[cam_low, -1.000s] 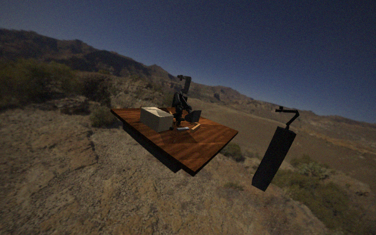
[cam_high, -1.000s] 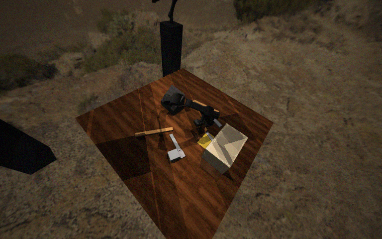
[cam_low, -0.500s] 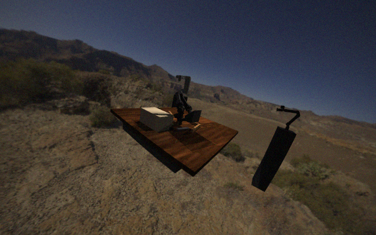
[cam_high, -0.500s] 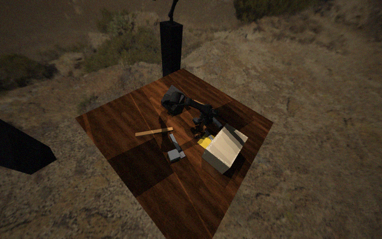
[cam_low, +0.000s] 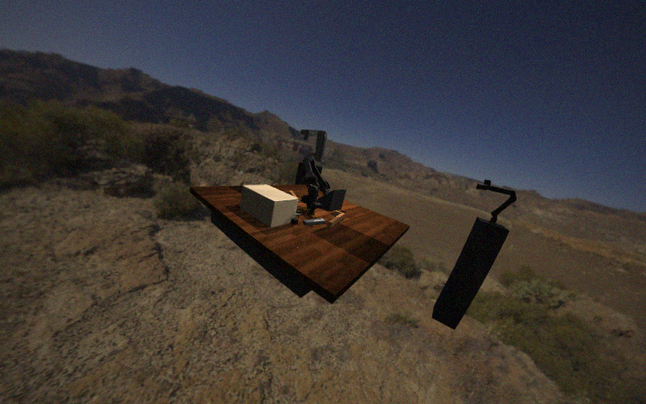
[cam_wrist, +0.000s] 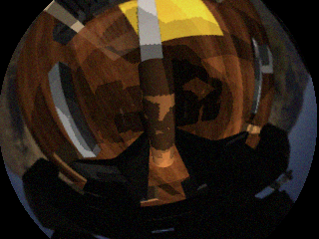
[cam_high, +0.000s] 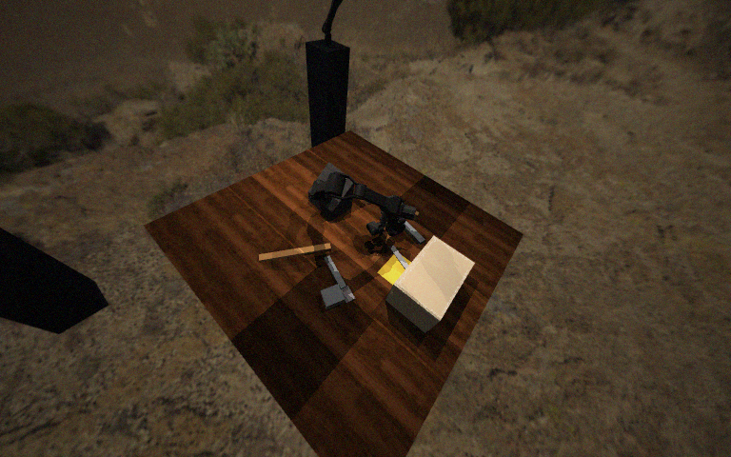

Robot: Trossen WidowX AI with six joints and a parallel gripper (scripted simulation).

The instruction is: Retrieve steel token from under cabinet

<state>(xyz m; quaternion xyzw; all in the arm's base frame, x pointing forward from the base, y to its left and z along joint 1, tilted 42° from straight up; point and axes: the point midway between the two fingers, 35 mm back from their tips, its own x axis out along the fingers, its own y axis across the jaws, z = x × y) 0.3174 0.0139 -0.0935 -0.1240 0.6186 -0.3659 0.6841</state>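
Note:
The beige cabinet stands on the wooden table. The yellow marked area lies in front of it. My gripper is low over the table just before the marked area. It is shut on a thin stick with a brown handle and a grey tip. The tip reaches over the marked area towards the cabinet's foot. The steel token is not visible in any view.
A plain wooden stick lies to the left of the arm. A grey tool with a flat head lies left of the cabinet. A short grey piece lies beside the arm, near the cabinet. Black camera posts stand off the table.

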